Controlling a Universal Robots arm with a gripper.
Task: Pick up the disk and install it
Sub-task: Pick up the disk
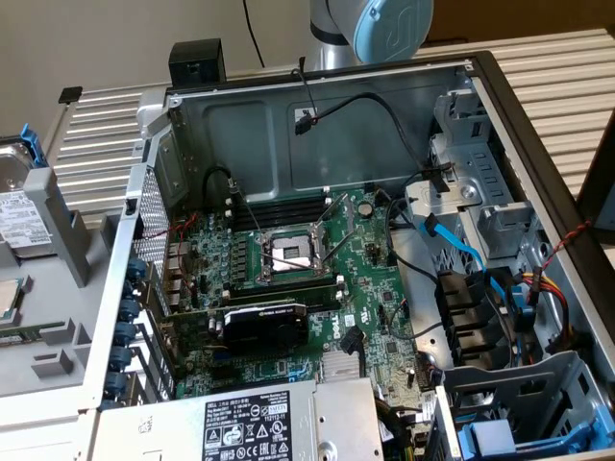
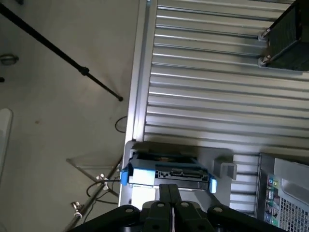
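From my station I read this as the approach to the pick. The pincer [image 2: 171, 189] hangs over the disk [image 2: 166, 174] with its jaws pressed together and nothing in them, apart from the drive.

The disk stands on edge in a grey holder [image 2: 222, 162] right at the edge of the slatted desk [image 2: 217, 72], with the floor just beyond it. In the exterior view the disk [image 1: 13, 206] and the holder [image 1: 53, 216] sit outside the computer case [image 1: 269, 134], off its perforated side toward the exterior view's left.

To do this step well, I judge the jaws must be spread before they go any lower. They should straddle the drive's thin body midway between its two blue rails [image 2: 124, 176], and the descent should be straight so the holder's walls are not struck. A grip near one rail would likely let the drive swing. With the holder so near the desk's edge, a knock could send it over.

The holder carries the disk, a square processor chip and a memory module. The open case holds the motherboard [image 1: 375, 279], an empty processor socket [image 1: 291, 252], a black graphics card [image 1: 264, 325] and the power supply [image 1: 259, 423]. A blue-fronted bay [image 1: 495, 440] sits at its corner nearest the exterior view's lower right.
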